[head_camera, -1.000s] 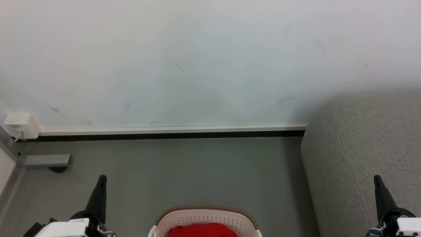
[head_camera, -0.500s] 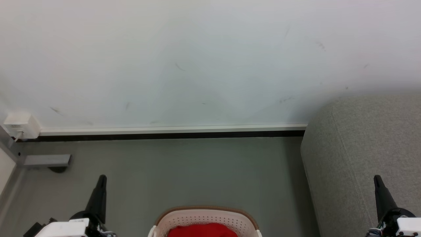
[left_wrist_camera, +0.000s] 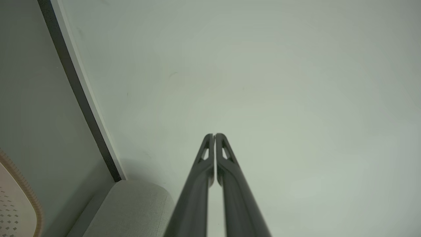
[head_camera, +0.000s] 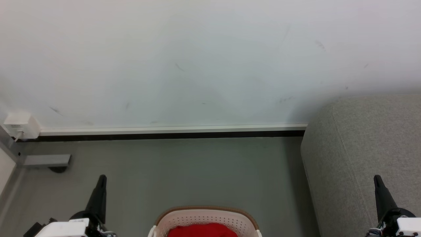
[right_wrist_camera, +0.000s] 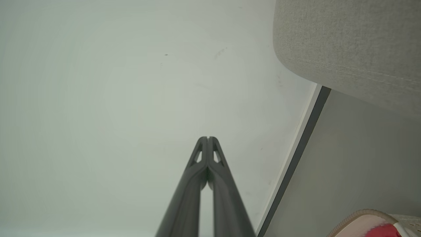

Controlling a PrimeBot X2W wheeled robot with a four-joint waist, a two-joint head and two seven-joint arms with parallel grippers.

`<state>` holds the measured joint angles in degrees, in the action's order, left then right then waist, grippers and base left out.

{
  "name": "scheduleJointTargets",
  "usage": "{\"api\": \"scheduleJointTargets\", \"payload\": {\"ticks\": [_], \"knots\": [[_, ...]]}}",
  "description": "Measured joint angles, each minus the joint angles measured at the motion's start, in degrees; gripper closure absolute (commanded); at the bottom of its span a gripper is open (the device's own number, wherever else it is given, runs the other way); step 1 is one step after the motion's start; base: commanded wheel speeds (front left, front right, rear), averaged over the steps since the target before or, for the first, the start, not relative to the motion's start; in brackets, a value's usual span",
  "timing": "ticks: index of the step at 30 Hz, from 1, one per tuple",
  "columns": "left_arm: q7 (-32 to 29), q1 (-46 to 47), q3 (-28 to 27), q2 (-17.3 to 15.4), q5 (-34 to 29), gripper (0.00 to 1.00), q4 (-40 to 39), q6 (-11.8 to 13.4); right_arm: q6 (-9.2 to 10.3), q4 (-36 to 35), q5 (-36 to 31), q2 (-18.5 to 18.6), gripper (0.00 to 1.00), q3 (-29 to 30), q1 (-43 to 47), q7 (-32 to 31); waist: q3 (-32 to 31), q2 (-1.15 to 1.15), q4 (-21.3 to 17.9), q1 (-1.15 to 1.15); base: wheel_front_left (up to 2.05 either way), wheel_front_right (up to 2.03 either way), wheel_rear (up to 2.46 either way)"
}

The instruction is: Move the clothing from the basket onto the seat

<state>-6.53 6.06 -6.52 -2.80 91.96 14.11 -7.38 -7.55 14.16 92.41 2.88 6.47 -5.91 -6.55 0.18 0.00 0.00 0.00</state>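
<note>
The cream-white basket (head_camera: 204,217) with a brown rim stands on the floor at the bottom centre of the head view, with red clothing (head_camera: 202,229) inside it. The grey sofa seat (head_camera: 368,158) fills the right side. My left gripper (head_camera: 101,179) is left of the basket and my right gripper (head_camera: 377,179) is over the sofa's front; both point level at the wall and hold nothing. In the left wrist view my left gripper (left_wrist_camera: 214,135) is shut, tips together against the wall. In the right wrist view my right gripper (right_wrist_camera: 207,138) is shut too, with the basket's rim (right_wrist_camera: 355,215) and red clothing (right_wrist_camera: 383,231) at the lower right.
A white wall (head_camera: 197,59) with a white and black skirting (head_camera: 171,131) runs behind. A white socket box (head_camera: 19,125) and a grey bracket (head_camera: 46,160) sit at the far left. Grey floor (head_camera: 197,171) lies between the basket and the wall.
</note>
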Motion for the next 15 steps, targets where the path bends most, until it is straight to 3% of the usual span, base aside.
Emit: {"api": "scheduleJointTargets", "payload": {"ticks": [15], "knots": [[0.0,0.0,0.0,0.0,0.0,1.00,0.0,0.0,-0.01,0.0,0.0,0.0,1.00,0.0,0.0,0.0,0.0,0.00,0.0,0.00,0.00,0.00,0.00]]}}
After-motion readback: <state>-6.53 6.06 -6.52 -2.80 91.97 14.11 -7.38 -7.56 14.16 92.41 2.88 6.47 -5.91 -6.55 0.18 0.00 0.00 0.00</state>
